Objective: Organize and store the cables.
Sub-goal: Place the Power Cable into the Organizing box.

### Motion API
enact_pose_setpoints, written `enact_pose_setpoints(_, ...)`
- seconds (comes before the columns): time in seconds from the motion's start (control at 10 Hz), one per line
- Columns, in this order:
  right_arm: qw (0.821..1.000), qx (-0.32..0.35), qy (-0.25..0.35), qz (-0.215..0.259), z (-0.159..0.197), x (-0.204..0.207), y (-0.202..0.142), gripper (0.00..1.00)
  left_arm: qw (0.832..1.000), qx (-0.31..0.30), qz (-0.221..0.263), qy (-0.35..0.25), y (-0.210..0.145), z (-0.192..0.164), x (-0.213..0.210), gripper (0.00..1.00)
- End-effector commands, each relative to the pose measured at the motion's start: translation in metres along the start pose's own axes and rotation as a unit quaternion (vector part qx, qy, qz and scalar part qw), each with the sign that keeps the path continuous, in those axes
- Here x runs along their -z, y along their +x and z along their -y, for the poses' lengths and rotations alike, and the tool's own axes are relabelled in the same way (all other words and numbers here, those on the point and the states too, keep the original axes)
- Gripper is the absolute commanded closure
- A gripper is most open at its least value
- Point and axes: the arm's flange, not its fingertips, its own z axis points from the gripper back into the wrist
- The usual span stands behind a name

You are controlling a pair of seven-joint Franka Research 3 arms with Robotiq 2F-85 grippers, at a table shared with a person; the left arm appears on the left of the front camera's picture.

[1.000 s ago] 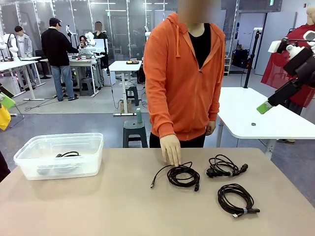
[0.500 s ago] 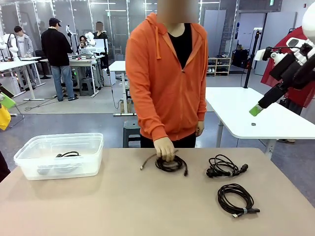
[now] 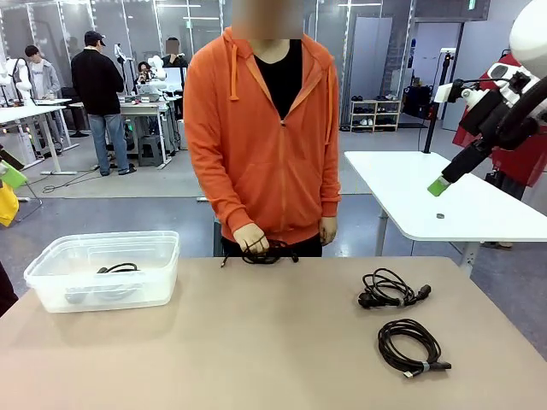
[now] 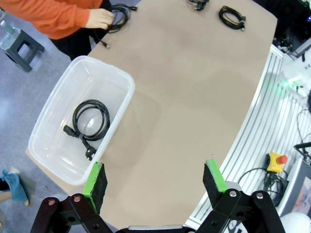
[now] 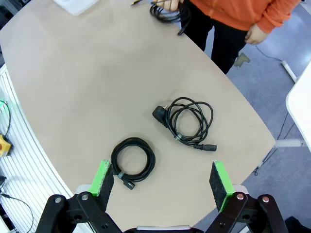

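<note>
A person in an orange hoodie holds one coiled black cable [image 3: 267,252] [image 4: 118,14] [image 5: 167,10] at the table's far edge. Two more cables lie at the right: a power-plug coil [image 3: 391,289] [image 5: 187,121] and a tighter coil [image 3: 410,344] [image 5: 132,162]. A further cable [image 3: 120,268] [image 4: 90,121] rests in the clear plastic bin [image 3: 51,290] [image 4: 121,80] at the left. My left gripper [image 4: 155,179] hovers open high over the bin's near side. My right gripper [image 3: 439,184] [image 5: 161,178] hangs open, high above the two right-hand coils. Neither holds anything.
The tan table [image 3: 222,350] has bare room in its middle and front. A white table [image 3: 461,213] stands behind at the right. A yellow box with a red stop button [image 4: 275,161] and loose wires lie beyond the table's near edge.
The person lifted the middle coil off the table and stepped left with it, toward the bin. My right gripper drifted slightly left. The other coils stayed put.
</note>
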Motion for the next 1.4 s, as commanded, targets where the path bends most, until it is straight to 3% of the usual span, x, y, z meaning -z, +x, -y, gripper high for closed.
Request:
enact_pose_setpoints(0.0, 1.000, -0.019, -0.007, -0.021, 0.012, 0.015, 0.007, 0.00, 1.000, 0.003, 0.000, 0.001, 0.000, 0.000, 0.000, 0.00)
enact_pose_setpoints(0.3, 0.997, -0.035, -0.038, -0.048, 0.025, 0.045, 0.010, 0.00, 1.000, 0.003, 0.000, 0.001, 0.000, 0.000, 0.000, 0.00)
enact_pose_setpoints(0.8, 0.990, -0.114, -0.014, -0.079, 0.046, 0.095, 0.000, 0.00, 1.000, 0.003, 0.000, 0.001, 0.000, 0.000, 0.000, 0.00)
enact_pose_setpoints(1.3, 0.958, -0.253, 0.060, -0.123, 0.051, 0.156, -0.016, 0.00, 1.000, 0.003, 0.000, 0.001, 0.000, 0.000, 0.000, 0.00)
